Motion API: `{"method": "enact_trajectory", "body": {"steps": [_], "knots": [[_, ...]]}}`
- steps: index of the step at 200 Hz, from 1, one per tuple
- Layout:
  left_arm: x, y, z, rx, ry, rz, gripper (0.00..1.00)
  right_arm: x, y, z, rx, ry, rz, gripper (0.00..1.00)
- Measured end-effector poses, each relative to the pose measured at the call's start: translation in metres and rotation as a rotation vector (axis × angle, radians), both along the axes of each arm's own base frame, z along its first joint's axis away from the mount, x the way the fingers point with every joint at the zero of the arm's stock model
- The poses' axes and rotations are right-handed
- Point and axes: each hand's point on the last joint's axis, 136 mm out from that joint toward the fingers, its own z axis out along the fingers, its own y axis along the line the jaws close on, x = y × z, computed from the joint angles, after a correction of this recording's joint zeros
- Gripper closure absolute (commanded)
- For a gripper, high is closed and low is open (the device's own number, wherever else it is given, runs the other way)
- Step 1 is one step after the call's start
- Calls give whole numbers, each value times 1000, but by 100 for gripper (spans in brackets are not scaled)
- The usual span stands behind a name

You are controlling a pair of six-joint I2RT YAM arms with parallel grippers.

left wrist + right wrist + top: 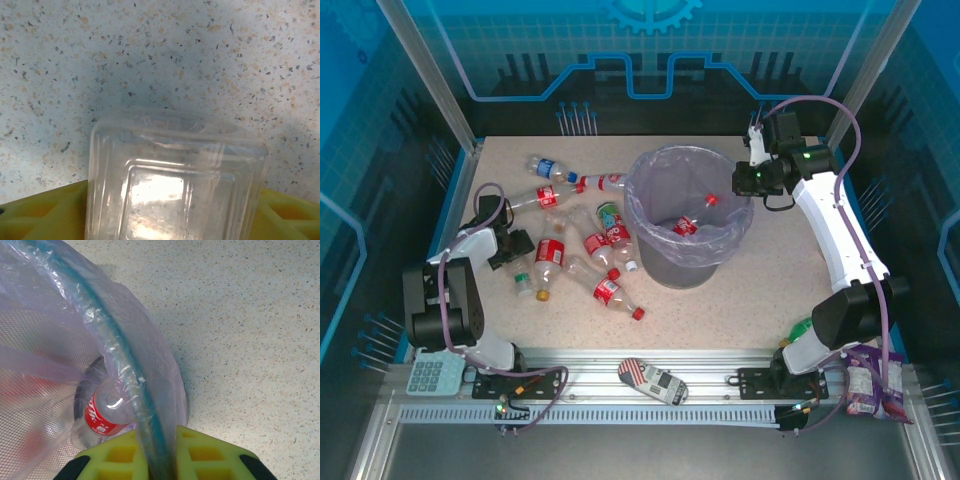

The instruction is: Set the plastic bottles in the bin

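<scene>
The left gripper (175,220) has its yellow fingers (45,212) on either side of a clear bottle (175,170), whose ribbed body is right in front of the wrist camera. Whether the pads are pressing on it cannot be told. This bottle lies on the speckled table (160,50). From above, the left gripper (508,248) sits low at the left edge of a loose cluster of bottles (582,245). They lie on their sides, most with red labels, one with a green label (610,215), and a blue-capped one (545,167) lies further back.

The right gripper (160,452) is pinched on the rim of the bin (117,340), one yellow finger inside and one outside, with the lavender bag (60,300) caught between them. From above, the right gripper (745,180) is at the bin's right rim. Inside the bin (665,270), a red-labelled bottle (102,417) rests against the wall just below that grip. The bin stands just right of the cluster.
</scene>
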Motion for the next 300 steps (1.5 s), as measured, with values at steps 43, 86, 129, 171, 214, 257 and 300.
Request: {"method": "enact_trajectory", "body": {"steps": [43, 86, 129, 171, 214, 257, 300], "knots": [[2, 0, 8, 6, -26, -1, 35, 0, 1, 0, 0, 0, 2, 85], [4, 0, 26, 10, -58, -5, 39, 0, 2, 0, 1, -3, 4, 85], [28, -9, 90, -23, -231, -44, 41, 1, 2, 1, 1, -5, 5, 85], [48, -37, 168, -49, -415, -142, 47, 1, 4, 1, 2, -9, 9, 85], [60, -95, 264, -193, -709, -283, 66, 1, 5, 0, 3, -14, 8, 85], [61, -172, 355, -334, -1031, -444, 73, 2, 5, 0, 8, -24, 1, 85], [54, -283, 404, -491, -1182, -690, 84, 2, 5, 1, 2, -30, -2, 85]]}}
